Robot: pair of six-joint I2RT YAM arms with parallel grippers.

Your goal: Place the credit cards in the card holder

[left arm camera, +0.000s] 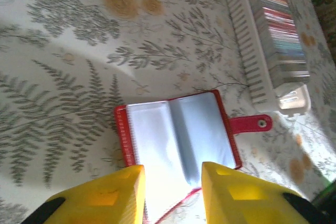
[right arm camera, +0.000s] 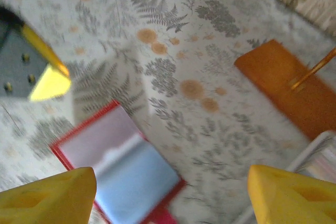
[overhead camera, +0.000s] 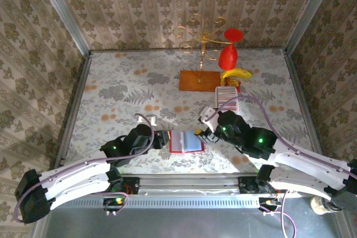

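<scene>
I'm driving a left arm (overhead camera: 72, 179) and a right arm (overhead camera: 307, 163), both in white shells with black joint housings, each with a small green light (overhead camera: 114, 149) glowing. Lilac cables (overhead camera: 146, 119) loop off them. The fingers (left arm camera: 100, 200) are blocky, bright yellow wedges, and a grey plate (right arm camera: 18, 69) behind one carries dark screws.
</scene>
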